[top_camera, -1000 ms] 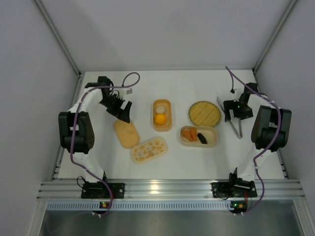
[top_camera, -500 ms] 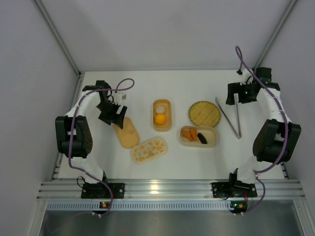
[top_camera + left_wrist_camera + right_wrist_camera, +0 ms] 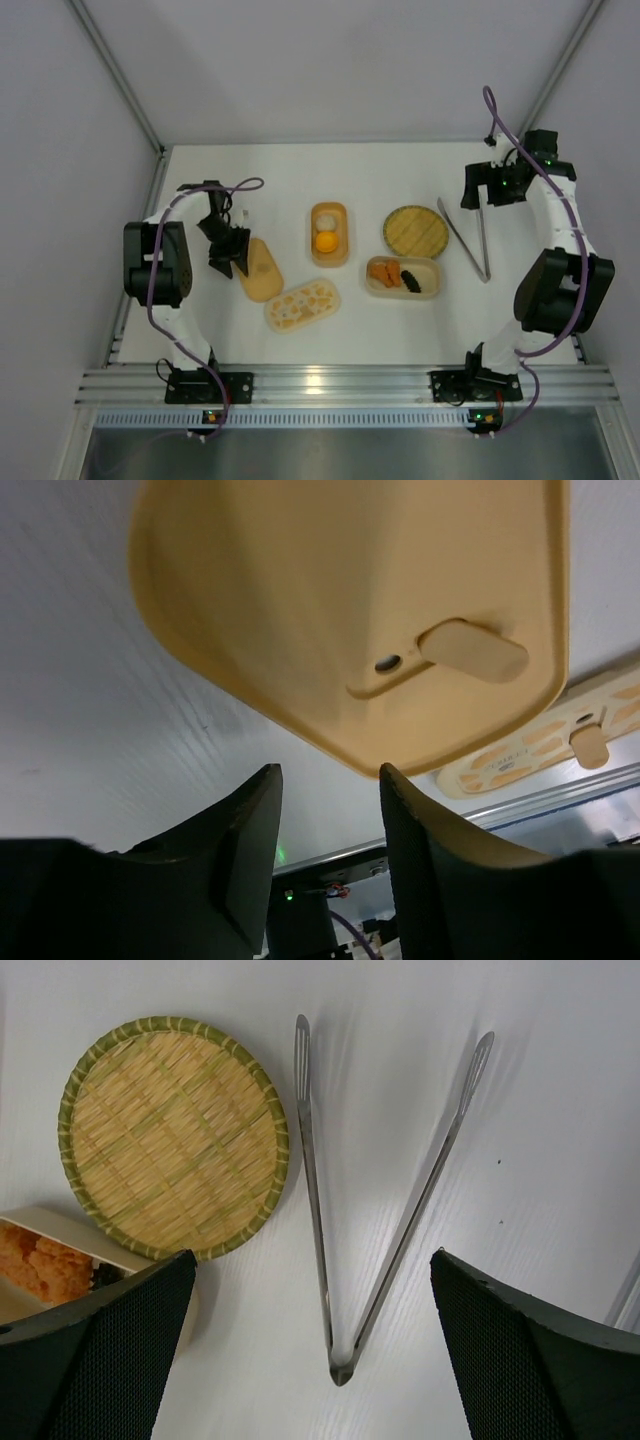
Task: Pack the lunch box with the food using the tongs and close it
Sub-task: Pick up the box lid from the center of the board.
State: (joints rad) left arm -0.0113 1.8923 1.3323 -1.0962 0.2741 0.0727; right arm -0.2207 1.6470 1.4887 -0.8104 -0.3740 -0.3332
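Tongs (image 3: 317,1192) lie flat on the white counter (image 3: 300,180) at far right, arms spread in a narrow V, joint toward the near edge, tips toward the back. They sit just beside the round woven plate (image 3: 175,1135), not touching it. Right end effector (image 3: 312,1260) hangs above the tongs, jaws spread wide, nothing in them and well clear of the metal. Left end effector (image 3: 328,775) is low at the left of the counter, jaws partly open with a clear gap between the fingers (image 3: 250,850). Nothing is gripped. The plain tan lid (image 3: 350,610) lies right in front of the fingertips, its rounded edge close to the gap; contact cannot be told. A second lid (image 3: 302,305), patterned, lies near it toward the near edge. Food is in two open boxes mid-counter. The small box (image 3: 329,262) holds a whitish ball (image 3: 326,219) at the back and a yellow-orange ball (image 3: 325,241) in front. The wider box (image 3: 403,296), just near-side of the plate, holds orange chunks (image 3: 383,271) on its left and a dark piece (image 3: 410,279) to their right. Both boxes are uncovered.
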